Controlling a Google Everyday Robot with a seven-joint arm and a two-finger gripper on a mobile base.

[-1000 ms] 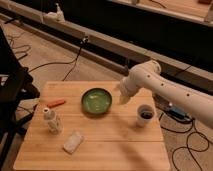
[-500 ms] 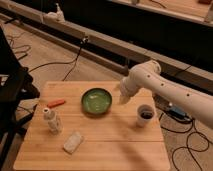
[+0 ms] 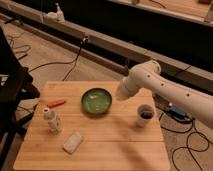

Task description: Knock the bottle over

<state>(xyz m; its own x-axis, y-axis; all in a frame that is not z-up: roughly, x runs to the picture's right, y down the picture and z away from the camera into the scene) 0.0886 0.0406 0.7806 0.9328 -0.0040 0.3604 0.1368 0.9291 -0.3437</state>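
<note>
The bottle is small and whitish with a white cap. It stands upright near the left side of the wooden table. My white arm reaches in from the right over the table's back right part. My gripper is at the arm's end, just right of the green bowl and well to the right of the bottle, not touching it.
A white cup with a dark inside stands at the right, under the arm. A flat whitish packet lies in front of the bottle. An orange object lies behind the bottle. A black frame stands left of the table. Cables run across the floor.
</note>
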